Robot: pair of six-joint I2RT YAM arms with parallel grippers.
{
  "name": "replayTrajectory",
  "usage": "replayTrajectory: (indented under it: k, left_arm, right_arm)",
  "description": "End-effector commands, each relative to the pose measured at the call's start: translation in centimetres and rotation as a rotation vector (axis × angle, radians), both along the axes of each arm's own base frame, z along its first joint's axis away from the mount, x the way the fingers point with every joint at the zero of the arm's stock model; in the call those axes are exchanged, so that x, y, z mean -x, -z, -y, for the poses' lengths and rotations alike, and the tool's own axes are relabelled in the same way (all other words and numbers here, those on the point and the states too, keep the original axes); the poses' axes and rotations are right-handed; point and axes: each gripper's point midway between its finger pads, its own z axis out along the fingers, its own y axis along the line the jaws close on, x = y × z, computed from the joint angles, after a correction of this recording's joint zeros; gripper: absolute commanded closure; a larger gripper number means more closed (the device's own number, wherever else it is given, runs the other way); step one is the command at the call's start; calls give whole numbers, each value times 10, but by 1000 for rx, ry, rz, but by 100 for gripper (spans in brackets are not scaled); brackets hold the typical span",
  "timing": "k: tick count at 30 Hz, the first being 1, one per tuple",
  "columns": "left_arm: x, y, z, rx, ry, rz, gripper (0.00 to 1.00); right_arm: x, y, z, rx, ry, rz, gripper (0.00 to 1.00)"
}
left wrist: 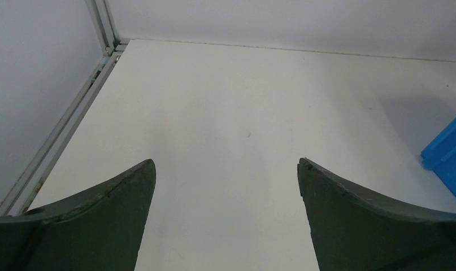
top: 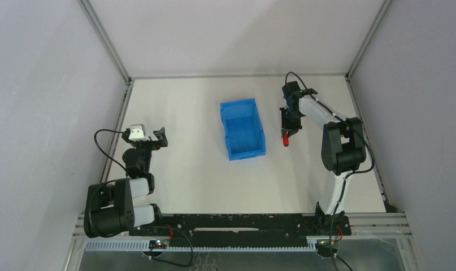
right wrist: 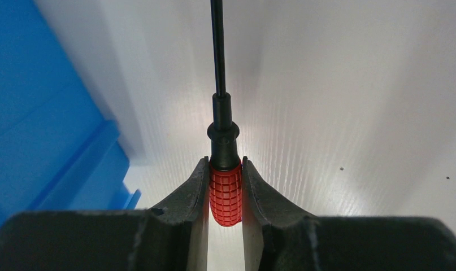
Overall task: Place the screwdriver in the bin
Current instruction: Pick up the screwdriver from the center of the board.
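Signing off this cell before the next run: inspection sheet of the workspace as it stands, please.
Surface: white table, a few tiny dark specks.
Job's things: blue bin upright mid-table, nothing seen inside; screwdriver outside it, to its right in the top view.
Clutter: nothing seen.
Grippers: right gripper shut on the screwdriver's red handle, shaft pointing away from the wrist; left gripper open, empty.
Cables: black cables loop off both arms; more along the front rail.
Surroundings: pale walls, metal frame posts.
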Motion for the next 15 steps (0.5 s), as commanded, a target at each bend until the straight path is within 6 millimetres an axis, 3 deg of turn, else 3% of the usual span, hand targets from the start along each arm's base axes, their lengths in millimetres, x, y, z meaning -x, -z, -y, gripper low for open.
replayTrajectory:
  k: [1,15]
  left_arm:
    - [2,-2,-1,-22,-9,14,0]
    - [2,-2,-1,-22,-9,13,0]
  right_arm:
    - [5,-44,-1,-62,-17,71,87]
    - [6,-141,-27,-220,-63,200,87]
